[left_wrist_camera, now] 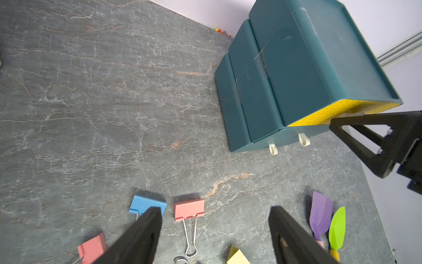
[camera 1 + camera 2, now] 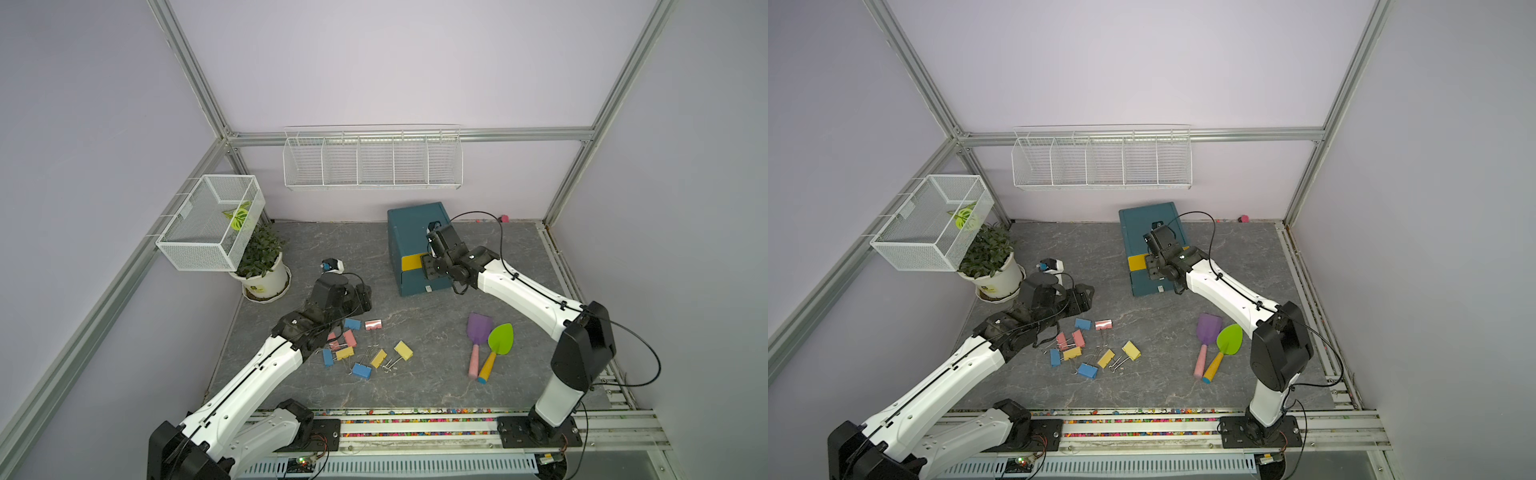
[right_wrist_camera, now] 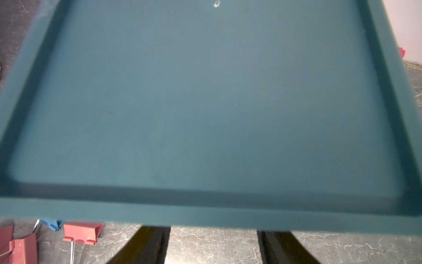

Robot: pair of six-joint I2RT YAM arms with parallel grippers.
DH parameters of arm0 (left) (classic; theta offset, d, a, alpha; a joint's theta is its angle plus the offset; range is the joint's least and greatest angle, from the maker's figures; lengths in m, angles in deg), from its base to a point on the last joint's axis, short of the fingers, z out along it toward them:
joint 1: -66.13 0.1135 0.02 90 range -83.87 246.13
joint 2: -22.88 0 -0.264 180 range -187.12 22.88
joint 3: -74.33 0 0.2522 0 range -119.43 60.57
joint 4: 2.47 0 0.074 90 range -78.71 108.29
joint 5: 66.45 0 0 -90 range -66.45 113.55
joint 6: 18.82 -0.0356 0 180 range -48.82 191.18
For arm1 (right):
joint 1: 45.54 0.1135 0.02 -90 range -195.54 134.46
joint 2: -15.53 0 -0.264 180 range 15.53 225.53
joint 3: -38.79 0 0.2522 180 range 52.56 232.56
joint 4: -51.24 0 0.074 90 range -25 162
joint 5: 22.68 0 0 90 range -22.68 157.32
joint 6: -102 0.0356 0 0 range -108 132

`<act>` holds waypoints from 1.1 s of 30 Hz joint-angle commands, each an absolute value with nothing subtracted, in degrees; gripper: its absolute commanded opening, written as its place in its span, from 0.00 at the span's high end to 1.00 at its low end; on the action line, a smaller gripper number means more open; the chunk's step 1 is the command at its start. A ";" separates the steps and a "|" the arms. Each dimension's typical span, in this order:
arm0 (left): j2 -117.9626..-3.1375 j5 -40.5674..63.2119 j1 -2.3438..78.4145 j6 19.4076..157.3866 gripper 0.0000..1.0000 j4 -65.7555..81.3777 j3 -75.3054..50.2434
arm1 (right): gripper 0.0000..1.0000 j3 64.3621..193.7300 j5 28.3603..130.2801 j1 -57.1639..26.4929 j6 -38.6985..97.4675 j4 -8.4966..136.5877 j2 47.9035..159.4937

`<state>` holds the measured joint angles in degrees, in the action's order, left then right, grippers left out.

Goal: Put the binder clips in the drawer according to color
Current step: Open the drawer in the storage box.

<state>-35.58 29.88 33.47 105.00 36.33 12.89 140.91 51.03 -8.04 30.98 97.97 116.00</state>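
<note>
Sorting day at the bench: your left gripper (image 1: 214, 209) hangs released and empty, jaws wide, high above the mat, just beyond the far edge of the binder clips (image 2: 345, 353). These lie loose on the mat between the two arms, with none yet stored. Your right gripper (image 3: 214, 235) is up against the yellow top drawer (image 2: 411, 262) of the teal cabinet (image 2: 409, 232), which stands towards the back wall. Its jaws stand apart, but the tips are hidden under the cabinet's rim, so you cannot tell whether they touch the pull.

Expect the clips to be light and stiff, with smooth painted bodies and thin, springy wire handles (image 1: 190, 237). Take each one across the flat sides of its folded body, since the wires are likely to slip or flex. Several yellow, pink and blue clips lie with handles crossed, so one may drag a neighbour along when it is lifted. The cabinet looks like light plastic and may slide when a drawer is tugged. The two lower pulls (image 1: 273, 149) are small tabs that leave little to grip.

The grey marbled mat (image 2: 415, 374) is flat and matte. Pale lilac walls (image 2: 374, 62) on an aluminium frame (image 2: 415, 135) close in the cell. White wire baskets (image 2: 372, 160), a potted plant (image 2: 262, 257) and two toy shovels (image 2: 478, 332) sit well apart from the clips.
</note>
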 commanded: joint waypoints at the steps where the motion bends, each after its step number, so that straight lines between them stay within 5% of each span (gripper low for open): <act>1: -34.97 29.51 33.09 105.27 0.21 36.80 12.65 | 0.37 140.46 50.06 -7.76 30.55 94.22 115.64; 18: -36.03 29.05 32.21 106.25 0.22 35.46 13.46 | 0.60 137.16 46.53 -6.40 31.02 92.75 113.24; 33: -36.88 28.98 31.86 106.68 0.22 34.95 13.90 | 0.64 126.18 45.10 -4.82 32.55 91.33 103.94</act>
<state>-36.45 29.46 32.29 106.40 35.57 12.94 128.37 47.33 -5.16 31.49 91.26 107.08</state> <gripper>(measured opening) 0.780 0.428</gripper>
